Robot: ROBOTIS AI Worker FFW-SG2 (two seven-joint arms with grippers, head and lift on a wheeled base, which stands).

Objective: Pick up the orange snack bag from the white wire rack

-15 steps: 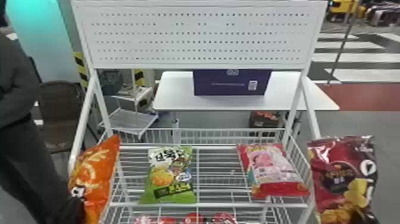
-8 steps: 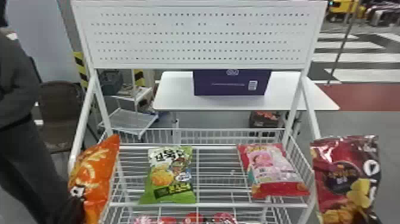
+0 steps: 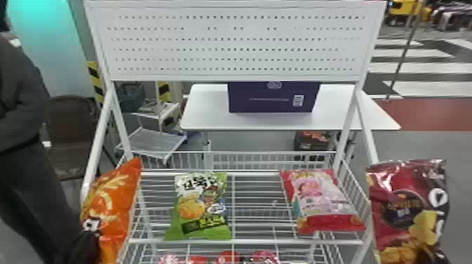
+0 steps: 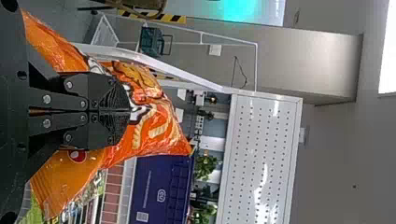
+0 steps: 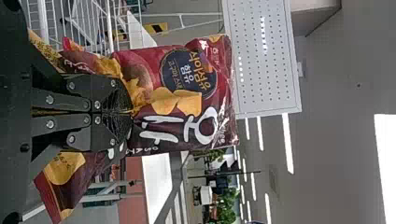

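1. My L gripper: clenched on 1 orange bag, top leaning R, at rack's L edge; can't tell if they touch.
2. Upper shelf, L half: 1 green bag, lying flat.
3. Lower tier, mid: approx. 4 red/pink packs, only tops visible.
4. Behind rack: 1 purple box on 1 table.
5. Upper shelf, R end: 1 pink bag.
6. My R gripper: 1 maroon bag pinched, upright, R of rack.
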